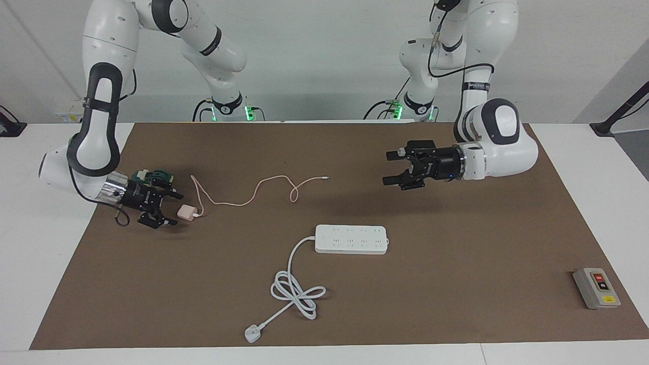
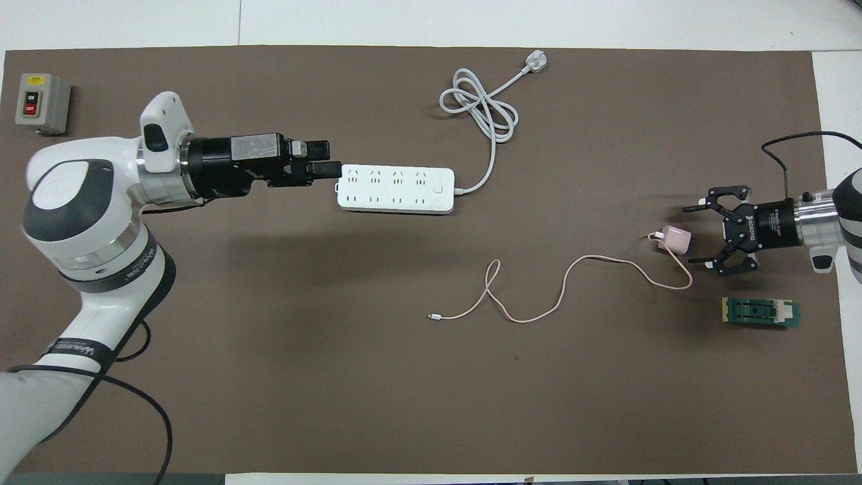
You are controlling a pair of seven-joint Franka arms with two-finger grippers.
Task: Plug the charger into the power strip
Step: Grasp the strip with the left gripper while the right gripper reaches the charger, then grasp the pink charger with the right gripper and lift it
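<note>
The pale pink charger [image 1: 186, 212] [image 2: 675, 239] lies on the brown mat toward the right arm's end. Its thin pink cable [image 1: 253, 192] [image 2: 539, 313] snakes toward the middle. My right gripper [image 1: 172, 208] [image 2: 697, 237] is low and open, its fingertips just short of the charger, not holding it. The white power strip [image 1: 351, 239] [image 2: 395, 189] lies flat near the middle, sockets up. My left gripper [image 1: 387, 168] [image 2: 331, 158] is open and empty, raised over the mat beside the strip's end toward the left arm.
The strip's thick white cord [image 1: 296, 293] [image 2: 481, 108] is looped farther from the robots and ends in a white plug [image 1: 252, 333] [image 2: 535, 62]. A green board [image 1: 154, 177] [image 2: 761, 313] lies by the right gripper. A grey button box [image 1: 597, 288] [image 2: 42, 102] sits at the left arm's end.
</note>
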